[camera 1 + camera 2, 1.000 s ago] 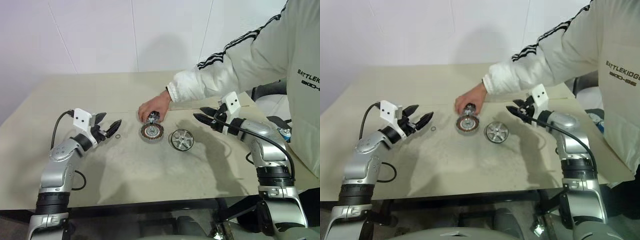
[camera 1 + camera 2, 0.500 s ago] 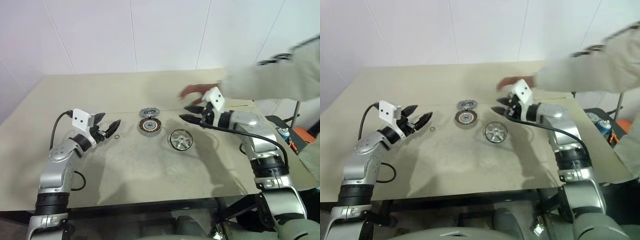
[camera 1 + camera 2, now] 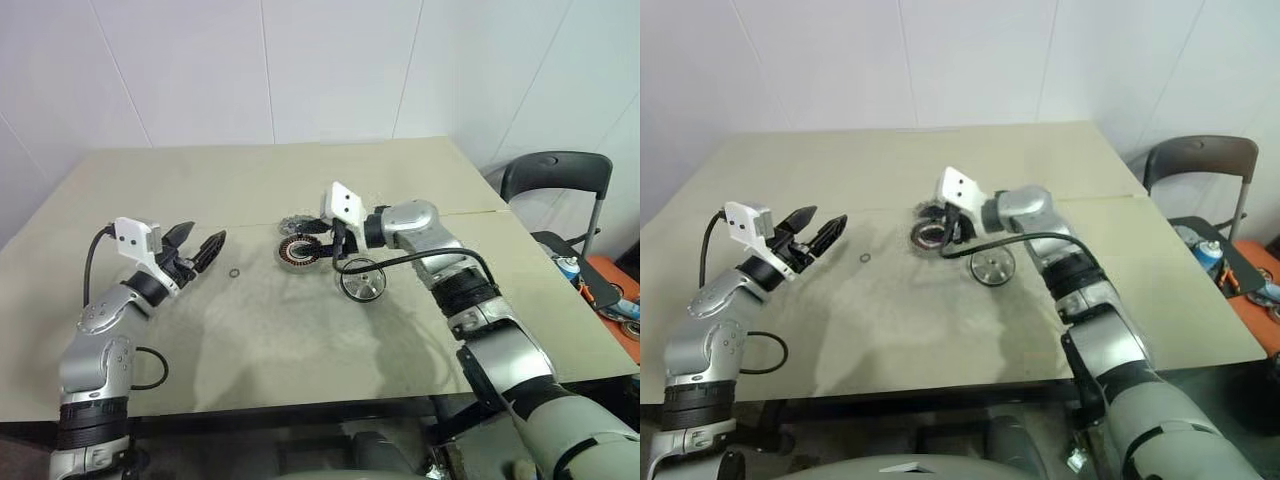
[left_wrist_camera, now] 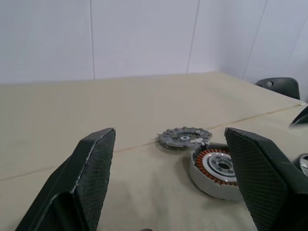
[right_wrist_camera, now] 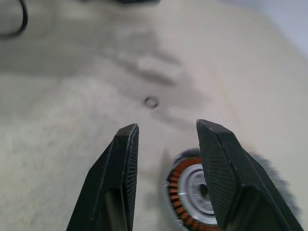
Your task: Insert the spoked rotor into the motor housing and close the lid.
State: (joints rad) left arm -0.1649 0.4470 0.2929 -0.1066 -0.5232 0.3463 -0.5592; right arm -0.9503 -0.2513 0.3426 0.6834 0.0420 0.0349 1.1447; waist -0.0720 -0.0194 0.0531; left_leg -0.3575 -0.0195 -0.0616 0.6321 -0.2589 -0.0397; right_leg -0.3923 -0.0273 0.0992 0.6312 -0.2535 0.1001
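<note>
Rotor, housing and lid all sit mid-worktop (image 3: 300, 330). Far out at nine o'clock, the left tool (image 3: 200, 251) hangs with fingers spread wide, nothing between them. A tiny black ring (image 3: 234, 272) lies just beside its tips. Then the motor housing (image 3: 300, 253), copper windings up, with the lid at its twelve o'clock. Right tool (image 5: 166, 159) hovers over the housing, fingers parted, gripping nothing. At four o'clock: the spoked rotor.
</note>
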